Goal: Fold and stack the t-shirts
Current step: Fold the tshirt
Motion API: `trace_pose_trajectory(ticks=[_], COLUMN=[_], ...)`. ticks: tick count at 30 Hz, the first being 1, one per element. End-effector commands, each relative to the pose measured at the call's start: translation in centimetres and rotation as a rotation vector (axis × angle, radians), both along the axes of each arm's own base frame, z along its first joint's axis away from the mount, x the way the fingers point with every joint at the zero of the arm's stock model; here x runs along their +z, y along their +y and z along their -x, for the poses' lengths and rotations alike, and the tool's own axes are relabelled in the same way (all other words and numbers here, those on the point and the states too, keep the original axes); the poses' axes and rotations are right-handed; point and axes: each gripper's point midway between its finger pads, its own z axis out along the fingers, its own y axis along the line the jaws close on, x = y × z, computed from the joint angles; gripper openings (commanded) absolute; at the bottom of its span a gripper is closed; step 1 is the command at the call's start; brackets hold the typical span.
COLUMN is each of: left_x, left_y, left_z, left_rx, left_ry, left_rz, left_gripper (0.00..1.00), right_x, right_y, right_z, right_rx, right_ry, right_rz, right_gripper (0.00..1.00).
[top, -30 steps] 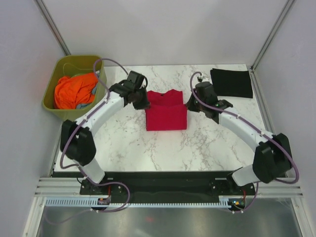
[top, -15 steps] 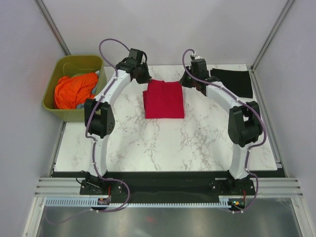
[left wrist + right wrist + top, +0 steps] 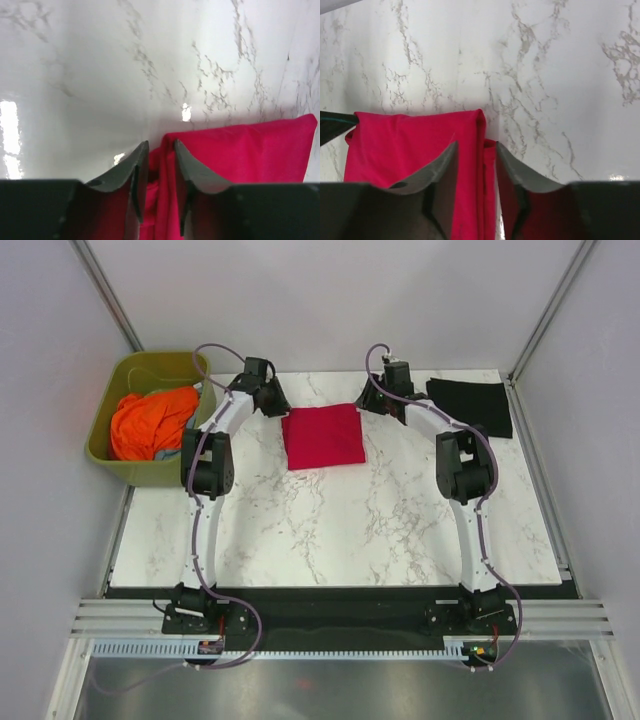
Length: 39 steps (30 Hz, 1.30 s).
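releasing the red shirt (image 3: 322, 437), left claw (image 3: 160, 145) and right claw (image 3: 476, 146) both parted; lift straight up without dragging the fold.

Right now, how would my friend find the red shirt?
On the marble table, look near the far edge, in the middle. The red shirt lies there folded into a flat square. It is the only red thing: the black shirt sits in the far right corner, and the orange cloth is in the tub.
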Motion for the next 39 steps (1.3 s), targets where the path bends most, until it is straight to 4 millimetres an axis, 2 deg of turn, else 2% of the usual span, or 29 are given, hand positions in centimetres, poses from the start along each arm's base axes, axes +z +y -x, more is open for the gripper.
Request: trace_pose_trajectory(ticks=[1,3,4,5,6,7,8,11,12,14,18,22,25,27,31,34,39], left_x=[5.1,5.1,6.7,5.9,6.2,7.6,6.6,7.5,6.2,6.1,3.1,0.6,-0.3,-0.1,1.3,1.6,0.5], left_y=[-0.5,-0.6,-0.7,-0.5,-0.5,-0.4,-0.3,-0.5,-0.3,-0.6,-1.5,-1.6,-1.6,-1.5,-1.0,-0.5,-0.1], left_z=[-3.0,-2.2,-1.8,-0.9,-0.4,0.2,1.4,3.3,4.4,5.5,7.6,8.2,8.1,8.1,7.6,7.4,7.6], left_rx=[-0.054,-0.086,-0.103,-0.109,-0.116,-0.125,-0.137,-0.166,-0.17,-0.186,-0.215,-0.215,-0.215,-0.213,-0.183,-0.163,-0.159], left_ry=[-0.18,-0.171,-0.195,-0.164,-0.163,-0.179,-0.149,-0.14,-0.101,-0.084,0.001,0.049,0.058,0.051,-0.003,-0.015,0.004], left_rz=[0.064,0.053,0.057,0.045,0.037,0.036,0.025,0.029,0.025,0.036,0.057,0.043,0.024,0.01,-0.082,-0.121,-0.145], left_gripper=[0.36,0.4,0.42,0.43,0.52,0.53,0.54,0.56,0.56,0.56,0.56,0.57,0.58,0.58,0.6,0.62,0.61], right_x=[5.4,5.2,5.5,4.8,3.9,3.5,2.2,0.8,0.2,-0.3,-1.6,-4.2,-5.2,-5.8,-5.0,-4.9,-5.3], right_y=[0.0,0.0,-0.1,-0.2,-0.2,0.1,0.5,0.9,0.9,0.7,0.7,0.9,1.1,1.2,1.1,1.1,0.7], right_z=[-0.8,0.2,0.6,1.3,2.0,2.6,3.7,5.0,5.5,5.7,5.8,6.5,7.5,8.3,8.7,9.2,9.8], right_rx=[0.047,0.085,0.095,0.116,0.139,0.162,0.199,0.237,0.249,0.248,0.262,0.277,0.291,0.292,0.276,0.264,0.249], right_ry=[-0.113,-0.094,-0.091,-0.067,-0.04,-0.027,0.011,0.051,0.063,0.072,0.087,0.136,0.163,0.171,0.152,0.152,0.166], right_rz=[-0.03,-0.019,-0.011,0.012,0.012,0.007,-0.003,-0.017,-0.012,-0.003,0.006,0.002,-0.001,0.002,-0.007,-0.011,-0.006], right_gripper=[0.46,0.59,0.63,0.67,0.67,0.67,0.68,0.72,0.72,0.72,0.72,0.71,0.66,0.64,0.6,0.59,0.56])
